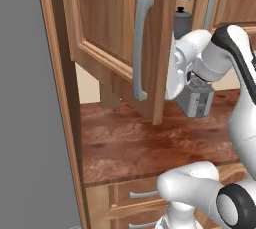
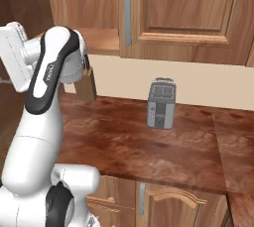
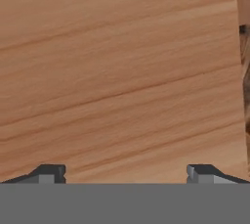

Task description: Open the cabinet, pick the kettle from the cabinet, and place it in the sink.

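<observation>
The cabinet's left door [image 1: 105,18] stands swung out toward me, its long grey handle [image 1: 141,48] facing the left base view. Past the door's edge, the dark grey kettle [image 1: 183,20] sits on the shelf inside. My white hand [image 1: 176,68] is pressed close behind that door edge, below the kettle. In the hand view my gripper [image 3: 125,174] is open, with its fingertips [image 3: 49,173] wide apart, facing bare wood grain at close range and holding nothing. The right door [image 2: 188,8] is closed. The sink is out of view.
A silver toaster [image 2: 162,103] stands on the reddish-brown countertop [image 2: 149,146] near the back wall. A small wooden block [image 2: 85,85] sits at the counter's back left. A tall grey panel [image 1: 25,123] walls off the left side. Drawers [image 1: 135,195] lie below the counter.
</observation>
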Controlling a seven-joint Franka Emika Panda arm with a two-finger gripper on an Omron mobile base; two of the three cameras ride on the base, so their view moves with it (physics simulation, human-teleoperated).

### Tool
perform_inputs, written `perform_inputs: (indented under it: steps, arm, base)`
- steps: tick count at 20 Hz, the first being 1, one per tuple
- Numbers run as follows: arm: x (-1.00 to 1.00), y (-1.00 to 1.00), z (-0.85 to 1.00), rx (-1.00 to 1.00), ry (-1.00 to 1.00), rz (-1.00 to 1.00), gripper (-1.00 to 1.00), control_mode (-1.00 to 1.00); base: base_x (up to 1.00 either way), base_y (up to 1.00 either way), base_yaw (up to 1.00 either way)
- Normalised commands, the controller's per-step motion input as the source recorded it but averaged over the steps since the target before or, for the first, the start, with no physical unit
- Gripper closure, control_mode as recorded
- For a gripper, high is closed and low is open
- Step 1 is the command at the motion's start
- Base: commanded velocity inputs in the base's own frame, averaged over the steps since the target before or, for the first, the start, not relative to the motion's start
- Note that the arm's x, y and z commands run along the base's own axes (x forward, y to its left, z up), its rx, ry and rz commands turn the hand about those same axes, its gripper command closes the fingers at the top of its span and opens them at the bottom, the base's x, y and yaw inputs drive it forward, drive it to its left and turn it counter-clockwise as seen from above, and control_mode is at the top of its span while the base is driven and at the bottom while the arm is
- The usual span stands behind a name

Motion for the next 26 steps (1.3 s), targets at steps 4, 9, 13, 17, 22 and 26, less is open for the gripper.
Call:
perform_inputs:
  steps: [4, 9, 13, 17, 22, 26]
  arm:
    - [-0.06, 0.57, -0.09, 0.02, -0.12, -0.21, -1.00, -1.00]
    - [-0.01, 0.44, -0.09, 0.01, -0.16, -0.23, -1.00, -1.00]
    - [0.00, 0.01, -0.01, 0.04, -0.02, -0.12, -1.00, -1.00]
    - [0.04, -0.17, 0.00, 0.05, 0.00, -0.14, -1.00, -1.00]
    - [0.09, -0.49, 0.00, 0.09, 0.00, -0.19, -1.00, -1.00]
    - [0.07, -0.53, 0.00, 0.06, 0.00, -0.18, -1.00, -1.00]
  base:
    - [0.00, 0.00, 0.00]
    - [0.00, 0.00, 0.00]
    - [0.00, 0.00, 0.00]
    - [0.00, 0.00, 0.00]
    - [0.00, 0.00, 0.00]
    - [0.00, 0.00, 0.00]
